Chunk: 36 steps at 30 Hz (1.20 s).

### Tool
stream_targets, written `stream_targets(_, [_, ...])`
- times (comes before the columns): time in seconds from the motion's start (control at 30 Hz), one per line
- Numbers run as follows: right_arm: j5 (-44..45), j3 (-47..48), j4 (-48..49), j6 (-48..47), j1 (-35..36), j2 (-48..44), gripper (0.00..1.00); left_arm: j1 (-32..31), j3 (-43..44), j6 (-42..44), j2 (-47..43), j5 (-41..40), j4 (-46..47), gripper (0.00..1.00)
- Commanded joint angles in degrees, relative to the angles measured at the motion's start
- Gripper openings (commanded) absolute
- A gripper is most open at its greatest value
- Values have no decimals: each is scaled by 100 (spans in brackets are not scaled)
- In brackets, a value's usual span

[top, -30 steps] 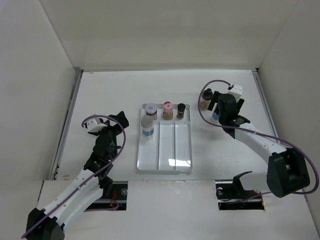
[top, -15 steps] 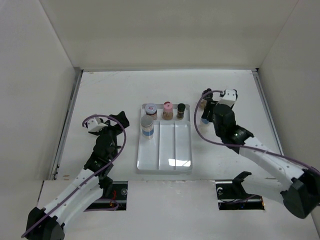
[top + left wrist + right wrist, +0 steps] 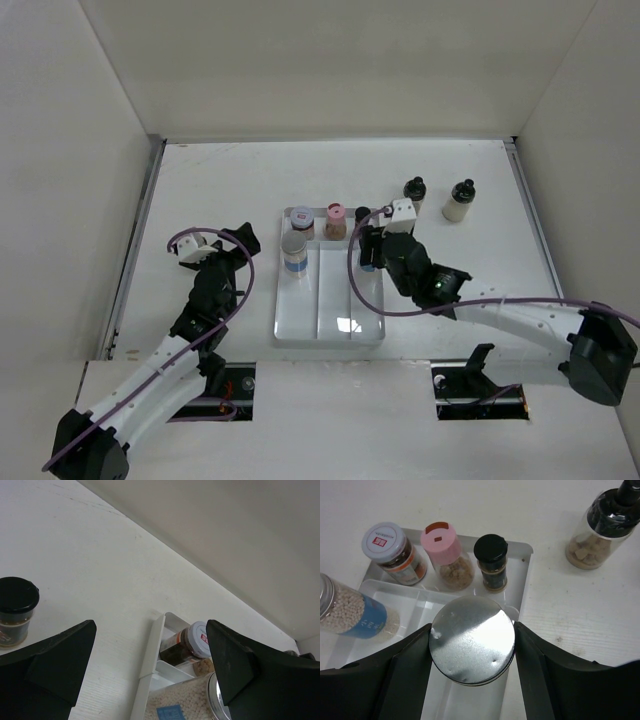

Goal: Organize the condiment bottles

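Your left gripper [image 3: 243, 240] hangs spread and holding nothing, left of the tray [image 3: 330, 335], with a black-capped jar [image 3: 16, 610] on the table nearby. Your right gripper [image 3: 472, 647] pinches a silver-capped jar [image 3: 470, 630] over the tray's right compartment; a blue-labelled jar [image 3: 294, 252] stands in the left one. Behind sit a white-capped jar [image 3: 386, 536], a pink-capped bottle [image 3: 439, 536] and a black-capped bottle [image 3: 490, 547]. Farthest, two black-topped bottles [image 3: 414, 192] [image 3: 460, 200] stand on the table to the tray's right.

Your top view looks down from 6 o'clock; both close wrist views share the tray [image 3: 526, 547]'s white-capped jar [image 3: 394, 553].
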Motion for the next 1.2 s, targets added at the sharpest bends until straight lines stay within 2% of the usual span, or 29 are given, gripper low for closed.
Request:
stream_targets(0.0, [203,241,937,-17,57,176,55,-1,-44,-36,-47,35,338,93])
stream_targets(0.23, [597,13,1605,-193,84,722,56,-28,-27,-36,-38,35,338,93])
stream_targets(0.33, [677,-93,1878,-342,84,819,68,-19,-9,-36,-81,79,303,93])
stream_targets(0.5, [660,-163,1704,-290,127,600,96,7,-18,-36,-82,88,294,93])
stream_targets(0.57, [660,-146,1485,-298,171,311,100,-45,-18,-36,-99,36,302,93])
stream_targets(0.67, [634,-207,1255,-220,128,-348,100,-45,-18,-36,-55,35,320,93])
stream_targets(0.77, [424,-190,1106,-158,-459,-771,100,-54,8,-36,-73,70,302,93])
stream_targets(0.87, [89,82,773,123,-1320,-676,97,-89,-9,-36,-99,26,320,93])
stream_targets(0.93, [-139,363,553,211,-1874,-273,96,-45,-9,-36,-99,61,294,93])
stream_targets(1.0, [-569,827,185,168,-2436,385,100,-45,-9,-36,-152,70,294,93])
stream_targets(1.17, [-904,1707,-152,80,-3080,1678,100,16,-9,-36,-108,105,285,93])
